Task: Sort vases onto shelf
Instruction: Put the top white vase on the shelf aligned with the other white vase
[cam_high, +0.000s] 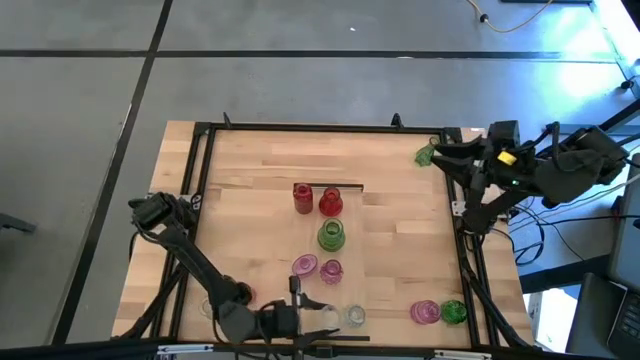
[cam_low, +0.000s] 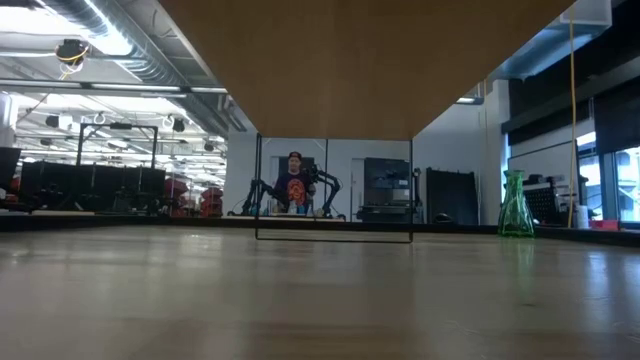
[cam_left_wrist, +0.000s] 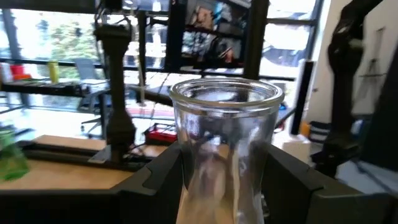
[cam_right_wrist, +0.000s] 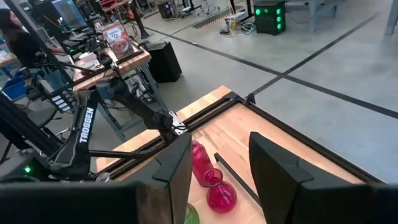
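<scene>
One butcher-block tabletop (cam_high: 400, 230) in a dark frame carries some of the vases; the middle group stands on a raised wooden shelf above it. Two dark arms: the left arm (cam_high: 190, 255) reaches along the near edge, and the right arm (cam_high: 560, 165) is folded at the far right corner. Left gripper (cam_high: 312, 320), at the near edge: its fingers (cam_left_wrist: 155, 180) are closed against both sides of a clear vase (cam_left_wrist: 224, 143), which is held upright between them. Right gripper (cam_high: 445, 155), at the far right corner: its fingertips are high above a green corner vase (cam_high: 425, 155), which stands upright in the low view; the fingers stand apart with nothing between them. Two red vases (cam_high: 303, 197) stand side by side on the shelf, just beside a thin dark strip (cam_high: 345, 187). One green centre vase (cam_high: 330, 235) stands just nearer than them. Two pink vases (cam_high: 305, 265) follow, close together. One loose clear vase (cam_high: 355, 316) is near the left gripper. One pink vase on its side (cam_high: 425, 312) touches a green near-edge vase (cam_high: 453, 311) at the near right.
</scene>
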